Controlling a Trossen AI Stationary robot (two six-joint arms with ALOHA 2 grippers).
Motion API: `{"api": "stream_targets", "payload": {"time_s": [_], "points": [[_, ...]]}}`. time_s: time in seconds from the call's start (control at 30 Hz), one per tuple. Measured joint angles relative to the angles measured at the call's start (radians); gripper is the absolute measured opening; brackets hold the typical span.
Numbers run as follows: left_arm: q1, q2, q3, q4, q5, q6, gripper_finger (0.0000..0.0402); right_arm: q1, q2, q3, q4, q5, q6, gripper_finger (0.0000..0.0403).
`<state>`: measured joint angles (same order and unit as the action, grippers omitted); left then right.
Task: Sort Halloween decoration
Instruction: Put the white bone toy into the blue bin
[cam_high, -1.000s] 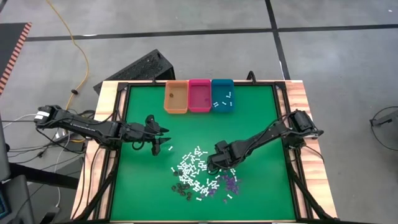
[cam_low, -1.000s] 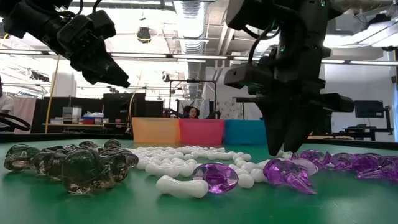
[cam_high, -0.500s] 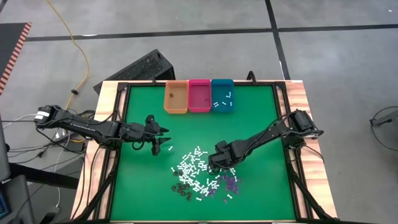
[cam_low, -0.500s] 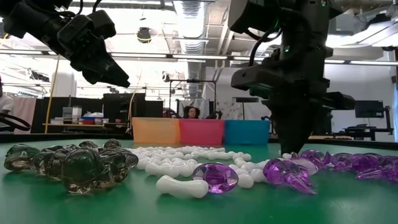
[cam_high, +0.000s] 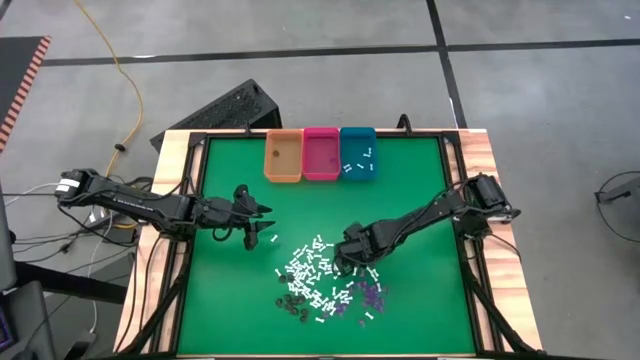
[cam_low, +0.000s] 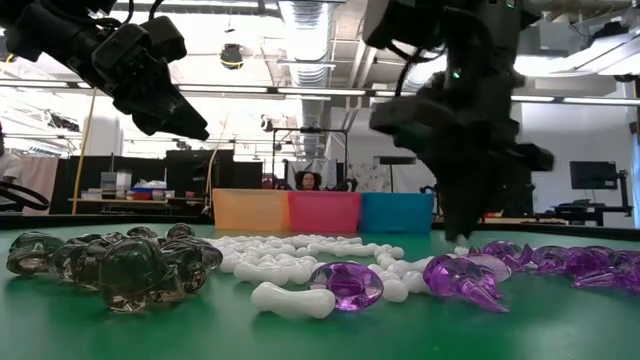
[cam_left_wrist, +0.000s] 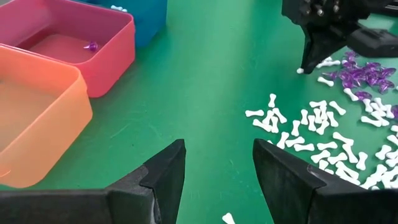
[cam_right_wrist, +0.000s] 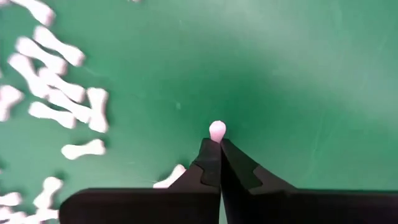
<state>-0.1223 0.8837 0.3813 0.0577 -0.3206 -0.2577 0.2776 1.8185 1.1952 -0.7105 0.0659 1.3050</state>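
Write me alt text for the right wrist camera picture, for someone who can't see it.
The right gripper is shut on a small white bone piece, whose knobbed end sticks out past the fingertips above the green mat. More white bone pieces lie scattered to one side.

Bare green mat (cam_high: 400, 190) before bins (cam_high: 320, 153); scattered pieces (cam_high: 320, 280) seemingly crowd centre.

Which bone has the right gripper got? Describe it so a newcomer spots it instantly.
Start at the green table and find the scatter of white bones near its middle. At the scatter's right edge, beside the purple pieces, the right gripper is shut on one white bone. Unlike the loose bones lying flat, it is pinched between the fingers with only its knobbed end poking out.
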Motion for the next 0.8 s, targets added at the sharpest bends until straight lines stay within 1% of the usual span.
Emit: {"api": "stream_targets", "payload": {"time_s": [0.17, 0.33, 0.47, 0.63, 0.8], "points": [[0.000, 0.000, 0.000, 0.000, -0.001, 0.000, 0.0179, -0.054, -0.034, 0.036, -0.054, 0.007, -0.099, 0.0024], [0.000, 0.000, 0.000, 0.000, -0.005, 0.000, 0.0179, -0.159, -0.039, 0.108, -0.189, 0.008, -0.268, 0.0026], [0.000, 0.000, 0.000, 0.000, -0.005, 0.000, 0.0179, -0.274, -0.039, 0.172, -0.255, 0.023, -0.438, 0.0024], [0.000, 0.000, 0.000, 0.000, -0.005, 0.000, 0.0179, -0.449, -0.041, 0.283, -0.333, 0.049, -0.652, 0.0027], [0.000, 0.000, 0.000, 0.000, -0.005, 0.000, 0.0179, -0.626, -0.041, 0.375, -0.350, 0.084, -0.795, 0.0027]]}}
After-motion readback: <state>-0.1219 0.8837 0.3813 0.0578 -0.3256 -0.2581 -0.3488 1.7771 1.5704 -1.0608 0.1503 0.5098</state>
